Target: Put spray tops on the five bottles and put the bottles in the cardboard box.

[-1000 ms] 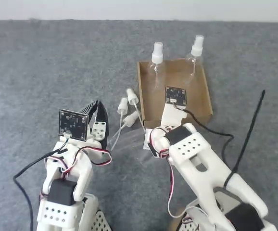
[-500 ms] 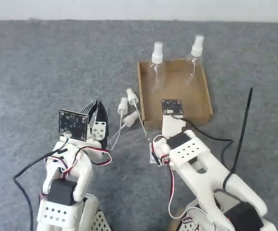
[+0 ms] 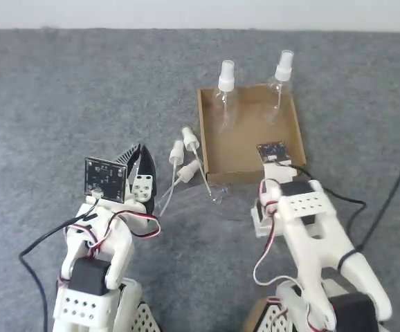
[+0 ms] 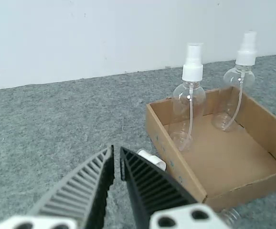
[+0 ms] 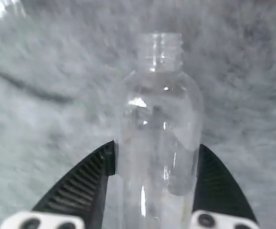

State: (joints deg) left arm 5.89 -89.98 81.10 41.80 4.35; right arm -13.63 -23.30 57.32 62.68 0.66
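Note:
My right gripper [image 5: 157, 155] is closing on a clear bottle [image 5: 159, 119] with a bare threaded neck, a black finger on each side of its body. In the high view the right arm [image 3: 304, 207] sits just in front of the cardboard box [image 3: 207, 138]. Two bottles with white spray tops [image 3: 225, 97] [image 3: 281, 83] stand at the box's far end. Three loose spray tops [image 3: 184, 153] lie left of the box. My left gripper [image 3: 139, 151] [image 4: 117, 152] is shut on nothing, left of those tops.
Another bare clear bottle [image 3: 219, 195] lies on the grey carpet by the box's near left corner. The left wrist view has the box [image 4: 171, 157], its two bottles [image 4: 188, 102] and one loose spray top [image 4: 152, 160]. A white wall runs behind.
The right arm has come down and swung right, closing its gripper on the clear bottle. The left arm has kept still.

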